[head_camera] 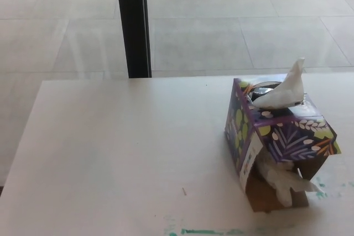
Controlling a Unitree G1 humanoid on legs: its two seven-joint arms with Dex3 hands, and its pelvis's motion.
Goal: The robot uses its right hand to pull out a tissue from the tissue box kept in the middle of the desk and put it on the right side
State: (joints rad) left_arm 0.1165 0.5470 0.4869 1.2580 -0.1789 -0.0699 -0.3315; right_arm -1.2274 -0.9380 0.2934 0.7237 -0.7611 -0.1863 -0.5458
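A purple tissue box (279, 136) with leaf patterns stands on the white desk (121, 153), right of the middle. One white tissue (283, 91) pokes up out of its top slot. The box's near end is torn open, and crumpled white tissue (285, 178) spills out of it onto the desk. Neither of my hands shows in the head view, and the pulled-out tissue is out of the picture.
A black vertical post (133, 23) rises behind the desk's far edge, with tiled floor beyond. Green marks (207, 231) run along the desk's near edge.
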